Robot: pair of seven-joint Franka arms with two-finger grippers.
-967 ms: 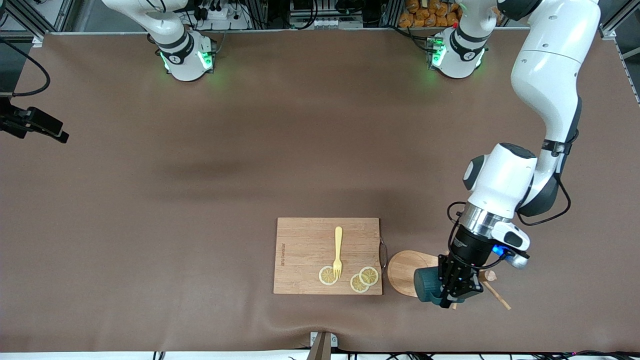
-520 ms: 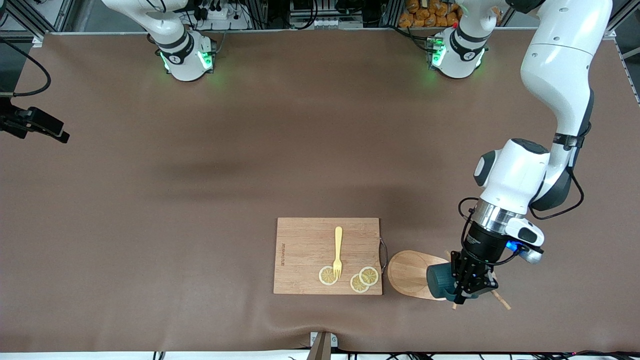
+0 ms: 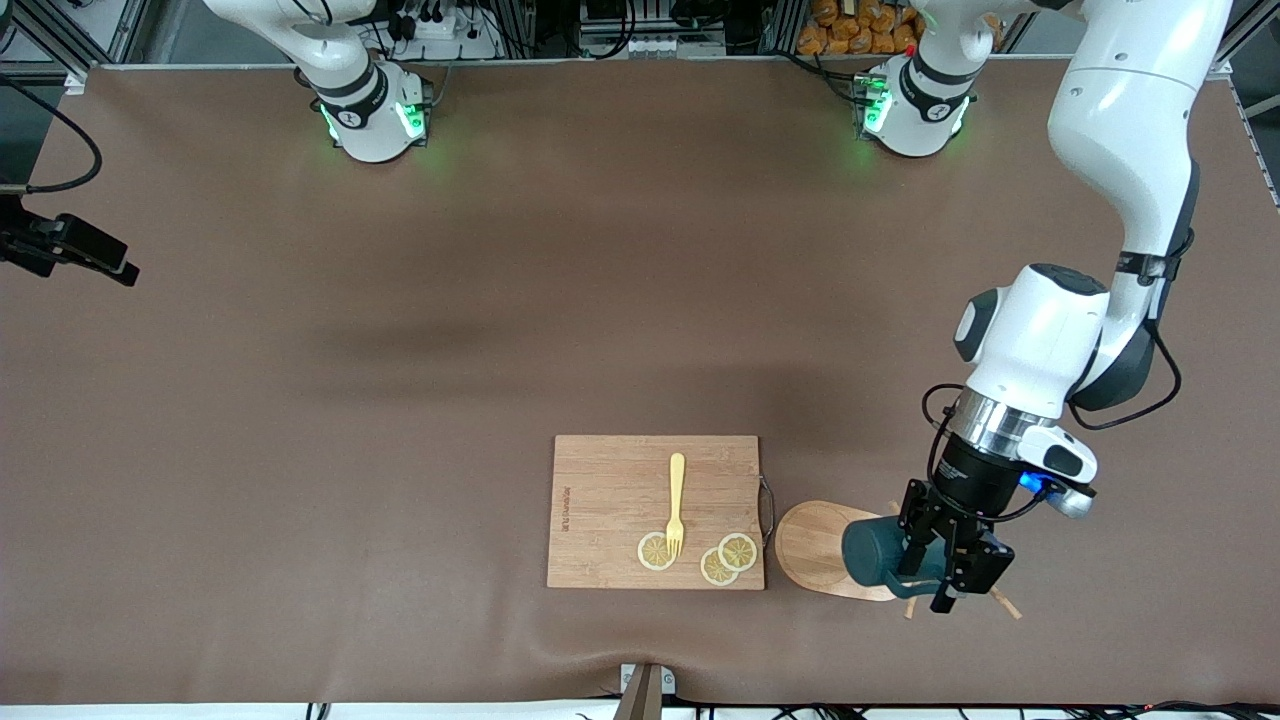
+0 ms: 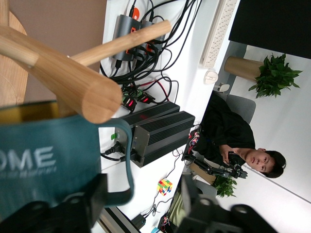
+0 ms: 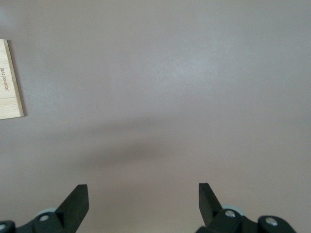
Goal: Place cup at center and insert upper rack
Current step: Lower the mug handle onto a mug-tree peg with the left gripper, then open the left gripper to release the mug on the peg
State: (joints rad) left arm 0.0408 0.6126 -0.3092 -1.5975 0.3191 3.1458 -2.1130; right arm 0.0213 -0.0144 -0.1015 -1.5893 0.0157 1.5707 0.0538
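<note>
Two arms are at the counter (image 3: pixel 300 400), but only the left one is busy. The left end effector (image 3: pixel 935 565) is high above the counter beside the upper rack's post, at the left arm's end of the counter and close to the front camera. Its fingers stand apart, one on each side of the cup's handle, and I cannot tell if they touch it.

The cup (image 3: pixel 875 560) lies tipped on its side against the rack's post (image 4: pixel 68 80). Its long way runs flat, toward the cutting board (image 3: pixel 610 500). In the left wrist view the cup (image 4: pixel 43 160) is right by the post, with a thin peg (image 4: pixel 121 43) sticking out above it. The handle is in plain view and sticks out free, not hooked on the rack.

The cup must go on a peg of the upper rack, which is right by the left end effector. The left arm is by far the nearer one.

The cutting board holds a yellow fork (image 3: pixel 677 505) and three lemon slices (image 3: pixel 738 551).

The right end effector (image 5: pixel 143 199) waits with fingers wide apart over bare counter, holding nothing.
</note>
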